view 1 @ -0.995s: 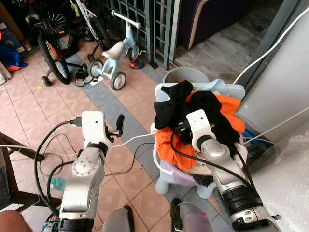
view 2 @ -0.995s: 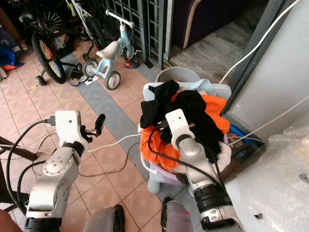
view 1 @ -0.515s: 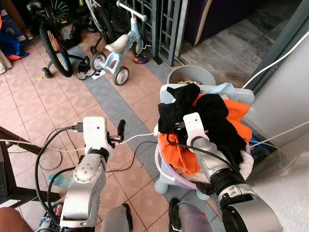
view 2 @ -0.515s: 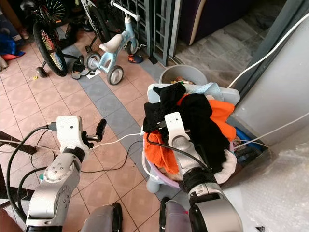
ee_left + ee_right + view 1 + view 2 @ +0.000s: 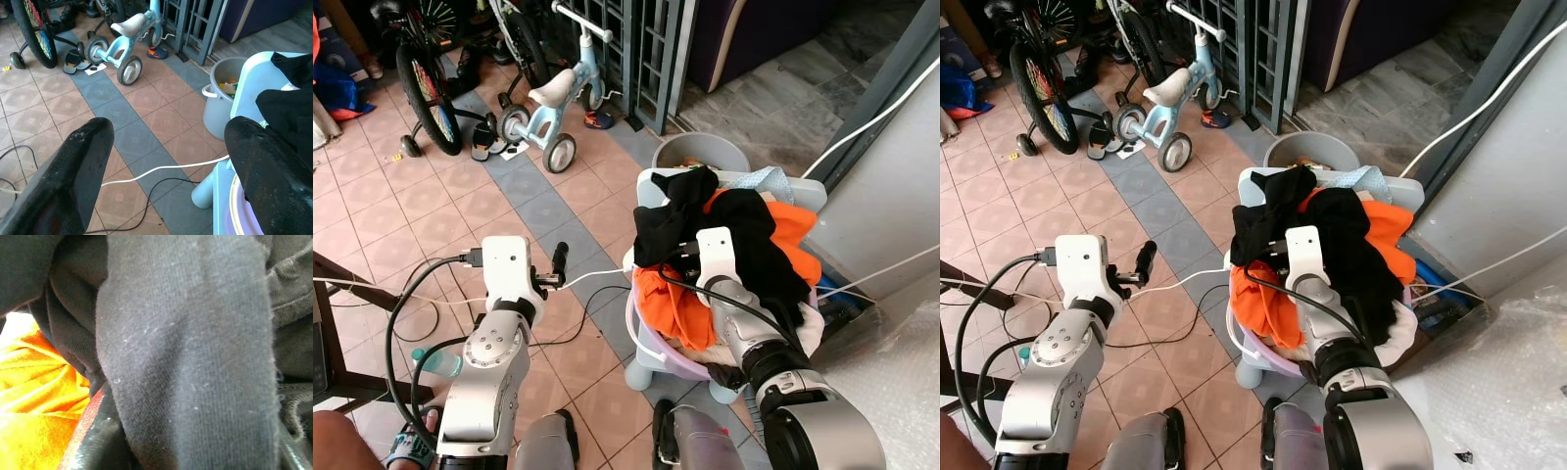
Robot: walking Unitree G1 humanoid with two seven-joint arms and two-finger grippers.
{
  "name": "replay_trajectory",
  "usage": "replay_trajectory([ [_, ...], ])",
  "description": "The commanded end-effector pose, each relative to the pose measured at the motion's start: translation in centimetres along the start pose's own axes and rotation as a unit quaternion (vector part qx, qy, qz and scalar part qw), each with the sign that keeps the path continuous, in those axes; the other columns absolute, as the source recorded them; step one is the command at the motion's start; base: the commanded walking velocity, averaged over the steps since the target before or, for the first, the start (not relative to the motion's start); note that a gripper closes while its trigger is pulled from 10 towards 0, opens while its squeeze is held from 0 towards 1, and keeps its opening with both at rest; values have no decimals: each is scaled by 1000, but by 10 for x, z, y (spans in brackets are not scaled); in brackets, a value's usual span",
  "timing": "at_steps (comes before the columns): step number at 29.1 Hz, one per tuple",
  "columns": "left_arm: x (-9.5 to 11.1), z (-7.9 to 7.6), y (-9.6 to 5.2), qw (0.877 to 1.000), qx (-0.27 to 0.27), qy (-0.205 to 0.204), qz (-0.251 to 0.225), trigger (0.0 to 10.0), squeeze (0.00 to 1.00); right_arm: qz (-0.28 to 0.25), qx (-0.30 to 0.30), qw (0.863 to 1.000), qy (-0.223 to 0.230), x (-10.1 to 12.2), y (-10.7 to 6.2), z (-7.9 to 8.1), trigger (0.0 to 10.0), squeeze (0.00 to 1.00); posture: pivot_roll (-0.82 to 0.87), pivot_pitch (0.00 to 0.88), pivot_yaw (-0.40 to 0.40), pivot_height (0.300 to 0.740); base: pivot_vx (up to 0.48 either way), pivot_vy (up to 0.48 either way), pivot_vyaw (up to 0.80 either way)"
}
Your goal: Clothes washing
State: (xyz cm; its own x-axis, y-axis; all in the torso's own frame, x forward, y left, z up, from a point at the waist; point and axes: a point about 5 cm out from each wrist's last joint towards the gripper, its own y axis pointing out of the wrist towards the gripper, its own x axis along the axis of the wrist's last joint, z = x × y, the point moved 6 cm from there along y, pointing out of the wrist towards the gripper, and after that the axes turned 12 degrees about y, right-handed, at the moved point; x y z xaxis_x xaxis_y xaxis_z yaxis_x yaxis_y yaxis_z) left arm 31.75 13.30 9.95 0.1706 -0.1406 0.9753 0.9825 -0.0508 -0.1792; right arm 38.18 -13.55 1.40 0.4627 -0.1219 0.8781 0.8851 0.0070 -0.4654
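Observation:
A lavender laundry basket stands on a pale blue stool and is heaped with clothes. A black garment lies on top, an orange one hangs over the front rim, and more black cloth and orange cloth lie behind. My right gripper is pushed into the black garment. In the right wrist view that black cloth bulges between the two fingers, which stand wide apart, so it is open. My left gripper is held open over the tiled floor, left of the basket, with nothing in it.
A grey bucket stands just behind the stool. The washing machine's pale side rises at the right. White and black cables run across the tiles. A child's tricycle and a bicycle stand at the back left. A person's foot is near the bottom left.
The head camera has sunk and come a little nearer, so the scene has shifted. My right gripper stays buried in the black garment. The left arm holds its pose.

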Motion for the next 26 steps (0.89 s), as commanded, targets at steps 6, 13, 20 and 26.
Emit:
replay_trajectory([
  [6, -8, -1, 3, 1000, -7, -13, 16, 10000, 0, -6, -11, 1000, 25, -3, -4, -13, 0, 0, 40, 158, 8, 740, 0, 0, 0],
  [13, -7, -1, 5, 1000, -4, -11, 13, 10000, 0, -71, -4, 995, 77, 25, -10, -13, 0, 0, 38, 147, 6, 740, 0, 0, 0],
  [20, -19, 8, 4, 999, 26, -15, 44, 10000, 0, -176, 39, 980, 86, 71, -38, -10, 0, 0, 28, 146, -2, 740, 0, 0, 0],
  [26, -15, 5, 6, 999, 16, -8, 34, 10000, 0, -238, 66, 966, 71, 95, -66, -12, 0, 0, 13, 144, 2, 740, 0, 0, 0],
])
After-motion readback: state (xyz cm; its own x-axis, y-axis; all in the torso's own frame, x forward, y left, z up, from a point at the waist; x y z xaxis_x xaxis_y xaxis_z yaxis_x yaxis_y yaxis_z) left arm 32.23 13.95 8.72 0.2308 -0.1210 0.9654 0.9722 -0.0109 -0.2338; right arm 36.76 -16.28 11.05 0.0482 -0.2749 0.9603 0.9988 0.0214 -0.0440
